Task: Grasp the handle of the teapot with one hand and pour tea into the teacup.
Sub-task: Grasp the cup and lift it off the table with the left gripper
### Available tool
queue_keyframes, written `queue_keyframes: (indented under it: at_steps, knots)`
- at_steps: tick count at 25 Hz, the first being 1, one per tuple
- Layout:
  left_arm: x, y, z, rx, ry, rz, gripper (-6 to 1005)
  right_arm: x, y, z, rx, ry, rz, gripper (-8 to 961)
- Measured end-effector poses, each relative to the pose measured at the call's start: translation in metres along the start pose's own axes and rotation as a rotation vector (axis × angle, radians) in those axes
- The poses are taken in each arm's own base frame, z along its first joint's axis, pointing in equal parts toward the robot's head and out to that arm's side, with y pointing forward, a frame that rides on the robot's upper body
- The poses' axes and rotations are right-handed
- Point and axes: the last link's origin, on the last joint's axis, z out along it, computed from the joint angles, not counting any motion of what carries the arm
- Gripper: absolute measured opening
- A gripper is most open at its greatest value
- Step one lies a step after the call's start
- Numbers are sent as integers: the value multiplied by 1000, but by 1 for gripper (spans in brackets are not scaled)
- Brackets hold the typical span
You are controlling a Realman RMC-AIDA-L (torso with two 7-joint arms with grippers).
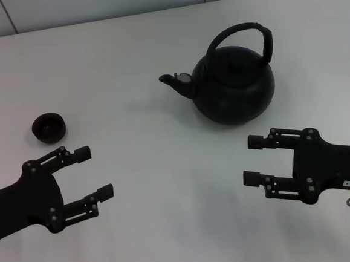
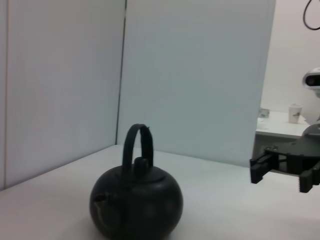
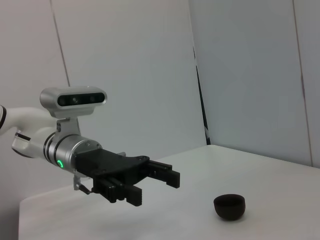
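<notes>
I see the teapot (image 1: 234,84) mid-table, far from edges | teacup (image 1: 48,127) near my left gripper (image 1: 88,173), fingers spread | right gripper (image 1: 254,160) spread too, holding nothing, below the pot.

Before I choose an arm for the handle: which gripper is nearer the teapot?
The right gripper, open just below the teapot; the left gripper sits by the teacup.

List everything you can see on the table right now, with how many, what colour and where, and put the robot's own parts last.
teapot: one, matte black, slightly right of centre, spout toward the robot's left
handle: one, black, arched over the teapot
teacup: one, dark brown, far left, apart from the teapot
table: one, white
left end effector: one, black, open, near left, short of the teacup
right end effector: one, black, open, near right, short of the teapot
</notes>
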Motion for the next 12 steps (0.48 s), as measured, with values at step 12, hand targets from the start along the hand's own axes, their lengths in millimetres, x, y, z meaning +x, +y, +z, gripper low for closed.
queue_keyframes:
  at_steps: [12]
  knots:
    - [3,3,5,-34,9,0,802,-1,0,1,-2,-1,-1,655]
